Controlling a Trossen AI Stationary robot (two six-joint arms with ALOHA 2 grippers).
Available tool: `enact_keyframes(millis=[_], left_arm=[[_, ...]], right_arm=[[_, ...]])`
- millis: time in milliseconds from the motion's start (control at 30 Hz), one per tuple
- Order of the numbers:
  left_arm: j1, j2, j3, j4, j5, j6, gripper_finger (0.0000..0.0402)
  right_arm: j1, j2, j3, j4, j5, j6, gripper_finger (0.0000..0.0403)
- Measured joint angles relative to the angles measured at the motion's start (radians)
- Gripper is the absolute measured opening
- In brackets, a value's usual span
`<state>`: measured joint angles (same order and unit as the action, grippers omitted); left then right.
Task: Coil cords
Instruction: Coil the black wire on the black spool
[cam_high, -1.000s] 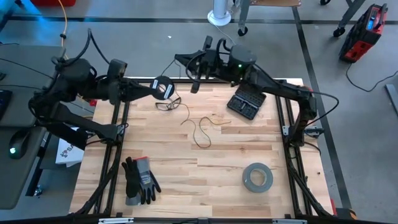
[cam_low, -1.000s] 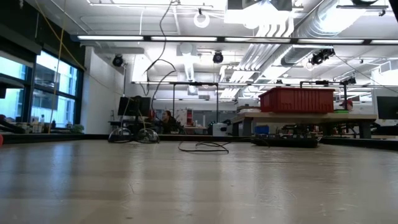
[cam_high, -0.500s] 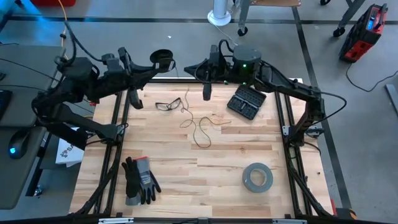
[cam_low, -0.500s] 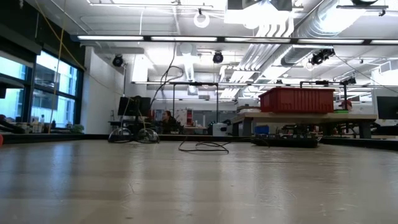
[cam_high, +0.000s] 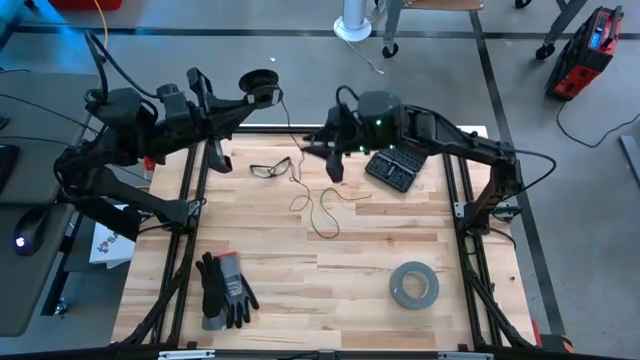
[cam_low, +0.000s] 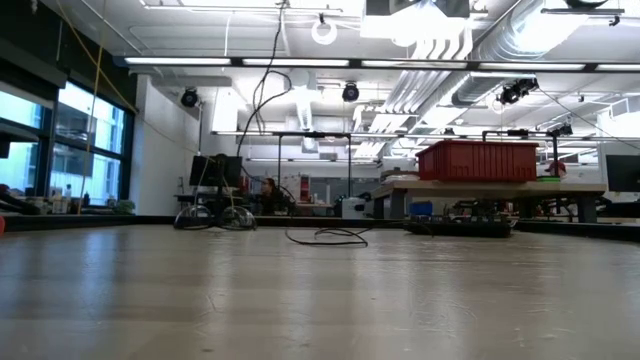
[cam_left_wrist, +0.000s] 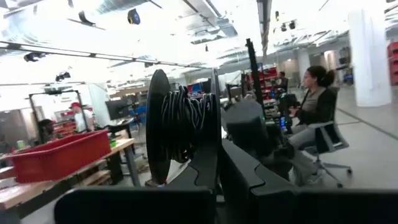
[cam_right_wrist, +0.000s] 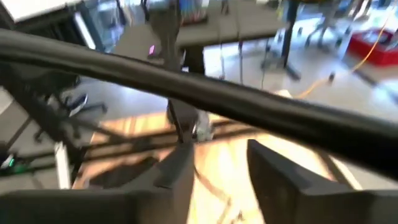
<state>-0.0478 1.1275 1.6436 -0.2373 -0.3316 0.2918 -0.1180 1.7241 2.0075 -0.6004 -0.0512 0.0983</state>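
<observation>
Nearest on the surface (cam_high: 300, 270) lie the gloves (cam_high: 225, 288) and the tape roll (cam_high: 414, 285), with the cord (cam_high: 322, 205) looping loosely at mid-surface, its thin line running up toward the far edge. Farther back, beside the glasses (cam_high: 271, 167) and the black case (cam_high: 396, 167), the right gripper (cam_high: 333, 160) hangs over the cord's upper end; its jaws stand apart and I cannot tell whether they touch the cord. Beyond the far edge, the left gripper (cam_left_wrist: 219, 163) has its jaws clenched on the spool (cam_high: 258, 82), part-wound with dark cord and raised above the floor.
</observation>
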Motion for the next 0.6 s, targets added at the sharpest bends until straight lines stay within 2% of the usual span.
enact_keyframes(millis=[100, 200, 400, 600], left_arm=[[0.0, 0.0, 0.0, 0.001, 0.026, -0.017, 0.0003], [0.0, 0.0, 0.0, 0.001, 0.045, -0.027, 0.0003], [-0.001, 0.0, 0.0, 0.006, 0.046, -0.029, 0.0003], [-0.001, 0.0, 0.0, 0.013, 0.045, -0.029, 0.0003]], right_arm=[[0.013, 0.001, 0.0, -0.057, -0.002, 0.007, 0.0178], [0.016, 0.001, 0.0, -0.047, -0.002, -0.021, 0.0205], [0.008, 0.001, 0.0, 0.048, 0.018, -0.027, 0.0209], [0.006, 0.013, 0.0, 0.059, 0.002, -0.029, 0.0208]])
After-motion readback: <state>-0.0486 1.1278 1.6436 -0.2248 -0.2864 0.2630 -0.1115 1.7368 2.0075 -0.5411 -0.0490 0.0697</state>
